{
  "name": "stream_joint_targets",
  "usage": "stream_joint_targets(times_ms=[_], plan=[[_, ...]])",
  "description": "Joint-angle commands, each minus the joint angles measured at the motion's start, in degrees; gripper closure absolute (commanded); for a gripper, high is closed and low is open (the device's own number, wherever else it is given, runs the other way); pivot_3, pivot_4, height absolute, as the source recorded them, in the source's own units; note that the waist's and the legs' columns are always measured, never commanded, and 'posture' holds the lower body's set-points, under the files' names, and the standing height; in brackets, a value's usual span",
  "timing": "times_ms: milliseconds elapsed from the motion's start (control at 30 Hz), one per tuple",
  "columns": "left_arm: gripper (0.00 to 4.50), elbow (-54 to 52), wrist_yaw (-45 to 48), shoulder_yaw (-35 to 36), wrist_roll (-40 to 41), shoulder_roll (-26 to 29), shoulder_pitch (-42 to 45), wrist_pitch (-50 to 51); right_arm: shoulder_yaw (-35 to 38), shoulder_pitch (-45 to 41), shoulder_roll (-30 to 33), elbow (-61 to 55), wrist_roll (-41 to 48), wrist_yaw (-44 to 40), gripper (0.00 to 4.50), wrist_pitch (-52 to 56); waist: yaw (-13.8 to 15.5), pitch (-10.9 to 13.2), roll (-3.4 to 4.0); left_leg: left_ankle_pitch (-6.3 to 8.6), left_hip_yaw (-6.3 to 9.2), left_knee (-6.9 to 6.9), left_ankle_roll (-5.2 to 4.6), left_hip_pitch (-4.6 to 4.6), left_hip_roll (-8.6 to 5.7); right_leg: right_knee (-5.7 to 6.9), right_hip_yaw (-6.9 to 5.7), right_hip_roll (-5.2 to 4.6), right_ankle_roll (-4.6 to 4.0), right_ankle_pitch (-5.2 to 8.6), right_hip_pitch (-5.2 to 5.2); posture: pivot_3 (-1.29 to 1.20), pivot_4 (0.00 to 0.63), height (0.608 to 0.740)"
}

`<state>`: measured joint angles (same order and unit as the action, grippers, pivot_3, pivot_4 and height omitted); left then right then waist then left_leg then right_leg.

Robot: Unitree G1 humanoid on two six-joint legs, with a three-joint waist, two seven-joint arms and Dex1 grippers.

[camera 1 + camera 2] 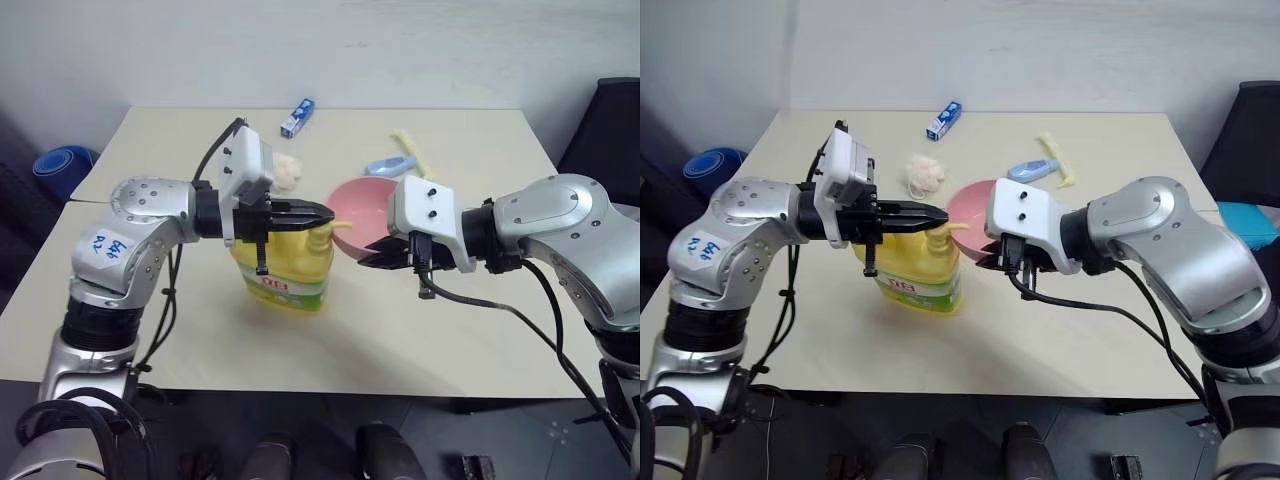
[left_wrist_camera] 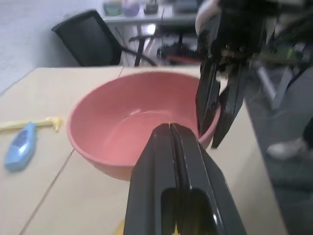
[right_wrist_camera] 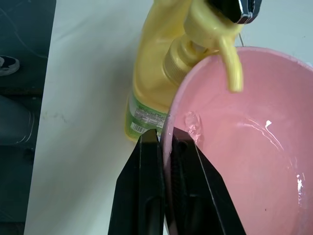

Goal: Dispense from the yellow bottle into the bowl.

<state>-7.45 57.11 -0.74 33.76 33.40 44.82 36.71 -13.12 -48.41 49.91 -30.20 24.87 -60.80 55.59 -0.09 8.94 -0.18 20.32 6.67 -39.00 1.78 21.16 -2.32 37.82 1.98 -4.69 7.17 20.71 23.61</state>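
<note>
The pump has been pressed, and opening both grippers comes next: my left gripper [image 1: 325, 213], fingers shut together and empty, lies level across the pump head of the yellow bottle [image 1: 285, 268], which stands centre frame on the table [image 1: 470, 330]. My right gripper [image 3: 164, 147] is pinched closed on the rim of the bowl [image 1: 365, 212], holding it just right of the bottle, tucked against it with the spout hanging over the bowl's inside. Such a press is done well if I push straight down on the pump, not sideways, so the bottle doesn't tip, and keep the bowl steady under the spout tip. Some liquid seems already inside the bowl.
</note>
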Motion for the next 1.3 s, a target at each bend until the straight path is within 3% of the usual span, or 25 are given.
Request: stream_joint_targets(times_ms=[33,200,400,567,600,800,967,1033,1167,1300], plan=[[4.48,4.28,0.05,7.70,5.25,-0.26,3.34,-0.30,5.82,4.35,2.45,0.13,0.62,-0.41,4.50,-4.43,0.14,0.15,-0.16,0.00,-0.01,0.00,0.00,0.07,-0.01,0.02,0.00,0.00,0.00,0.00,0.08,0.00,0.150,0.740],[4.48,9.87,5.62,16.78,12.76,4.56,4.72,2.02,12.11,17.65,8.12,3.04,-0.58,-4.11,4.50,-13.35,-0.01,0.39,-0.38,0.00,0.04,-0.02,0.00,0.22,-0.08,0.01,-0.10,0.00,0.00,0.00,0.20,0.00,0.150,0.740],[4.48,11.70,16.13,18.71,5.88,15.60,-10.73,-7.53,15.19,36.08,7.07,17.21,-8.69,-4.48,4.50,-37.71,-0.74,0.56,-0.36,0.03,-0.06,0.53,-0.05,-0.06,-0.12,-0.06,-0.11,0.00,0.01,-0.01,0.17,0.00,0.150,0.740],[4.48,15.58,17.83,22.40,0.87,17.66,-24.86,-17.10,14.96,40.55,1.70,35.24,-13.91,-3.06,4.50,-60.05,-1.25,0.68,-0.25,0.01,-0.05,0.22,-0.01,-0.15,-0.04,-0.10,-0.07,-0.04,0.06,-0.04,0.08,0.00,0.150,0.740],[4.09,15.21,18.20,22.30,0.07,17.67,-27.29,-18.43,15.20,40.67,0.76,37.96,-14.25,-2.91,4.50,-63.70,-1.35,0.71,-0.19,0.01,-0.05,0.21,-0.01,-0.14,-0.03,-0.08,-0.07,-0.03,0.05,-0.04,0.09,0.00,0.150,0.740],[2.38,13.40,16.50,21.83,-3.16,14.30,-36.57,-26.38,18.83,42.17,-1.58,44.14,-9.71,-5.36,2.58,-73.49,-1.26,0.79,-0.04,0.02,-0.03,0.15,-0.01,-0.11,-0.04,-0.09,-0.08,-0.07,0.05,-0.05,0.07,0.00,0.150,0.740],[0.84,14.29,12.76,21.88,-9.62,10.81,-41.82,-39.05,25.42,47.66,-2.59,34.78,0.43,-7.66,0.82,-73.91,-1.24,0.80,-0.03,0.03,-0.02,0.15,0.01,-0.11,0.00,-0.10,-0.10,-0.04,0.06,-0.05,0.04,0.00,0.150,0.740],[0.82,14.31,11.51,21.87,-11.92,10.38,-44.27,-42.85,27.19,52.27,-3.20,27.71,4.39,-7.55,0.07,-71.73,-1.22,0.79,-0.03,0.05,-0.02,0.22,0.03,-0.14,0.03,-0.13,-0.09,-0.03,0.06,-0.05,0.03,0.00,0.150,0.740],[0.82,13.33,9.61,21.68,-13.38,8.97,-48.78,-47.13,28.27,62.48,-4.75,16.95,7.60,-6.81,0.03,-68.59,-0.94,0.79,-0.03,0.07,0.00,0.30,0.03,-0.22,0.07,-0.19,-0.07,-0.01,0.06,-0.05,-0.08,0.00,0.150,0.740],[0.82,13.51,7.45,20.35,-15.79,8.14,-51.69,-49.79,26.81,66.86,-7.01,17.20,3.48,-8.01,0.03,-73.22,-0.62,0.79,-0.05,0.10,-0.05,0.31,-0.03,-0.38,0.03,-0.24,-0.01,-0.01,0.06,-0.05,-0.22,0.00,0.150,0.740]])
